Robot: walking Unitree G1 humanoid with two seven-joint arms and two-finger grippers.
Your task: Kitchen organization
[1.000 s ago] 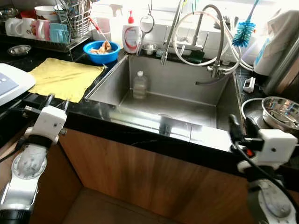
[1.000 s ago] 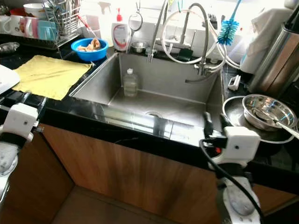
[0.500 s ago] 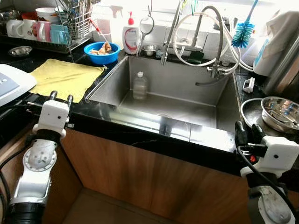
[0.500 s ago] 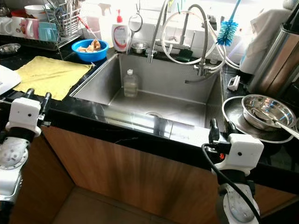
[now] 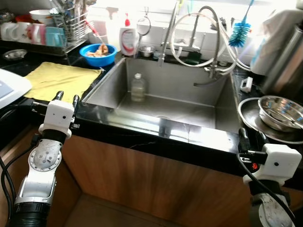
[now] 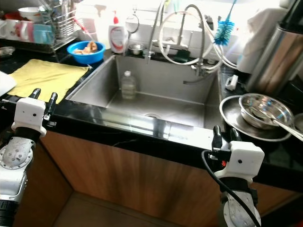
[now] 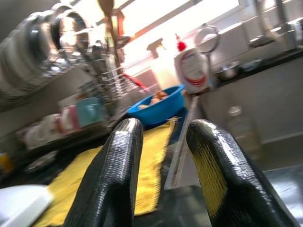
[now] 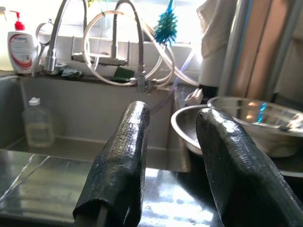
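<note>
Both arms are raised at the counter edge either side of the sink (image 5: 222, 106), nothing held — looks like a ready pose before any pick. Left gripper (image 5: 66, 98) fingers apart, near the yellow cloth (image 5: 54, 78) left of the sink. Right gripper (image 5: 250, 137) fingers apart, just short of the steel bowl (image 5: 280, 110) right of it. A clear bottle (image 5: 137, 88) stands inside the sink, probably awaiting sorting.

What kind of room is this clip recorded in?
A home kitchen, most likely: a stainless steel sink set in a black countertop, a dish rack with mugs and utensils, and a dish soap bottle.
</note>
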